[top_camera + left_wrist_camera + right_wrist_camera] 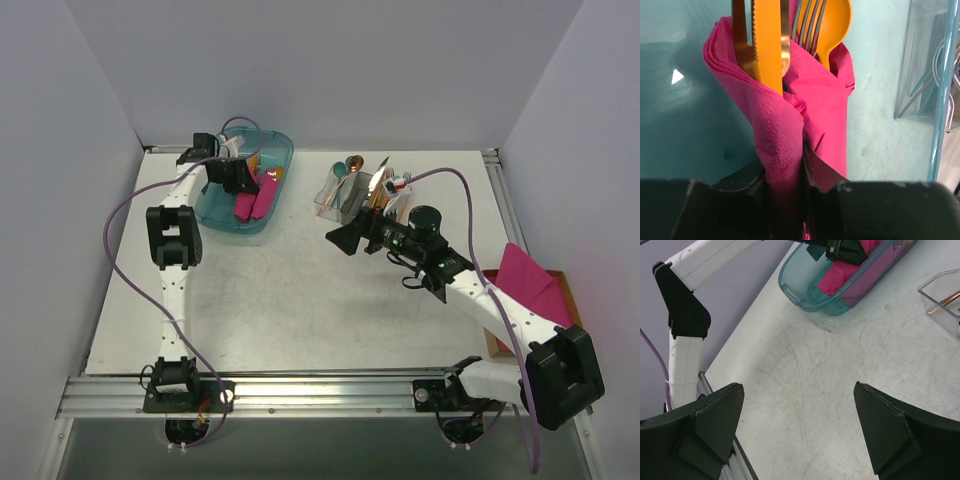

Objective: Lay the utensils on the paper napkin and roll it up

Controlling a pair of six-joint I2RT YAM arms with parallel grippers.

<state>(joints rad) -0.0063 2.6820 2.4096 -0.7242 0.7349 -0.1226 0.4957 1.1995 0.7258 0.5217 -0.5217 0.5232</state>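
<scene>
My left gripper [802,167] is shut on the lower end of a rolled magenta paper napkin [785,125]. A copper-orange knife [767,45], fork [807,22] and spoon [836,25] stick out of its far end. In the top view the left gripper [243,180] is inside the teal bin [280,150] at the back left, with the pink roll [264,196] in it. My right gripper [343,238] is open and empty above the bare table; its fingers [715,415] stand far apart. The bin and pink rolls [840,277] show at the top of the right wrist view.
A second pink roll [243,208] lies in the bin. A clear cutlery organizer [345,188] with teal and other cutlery stands at the back middle, close to my right gripper. A stack of pink napkins [530,280] sits on a wooden tray at the right edge.
</scene>
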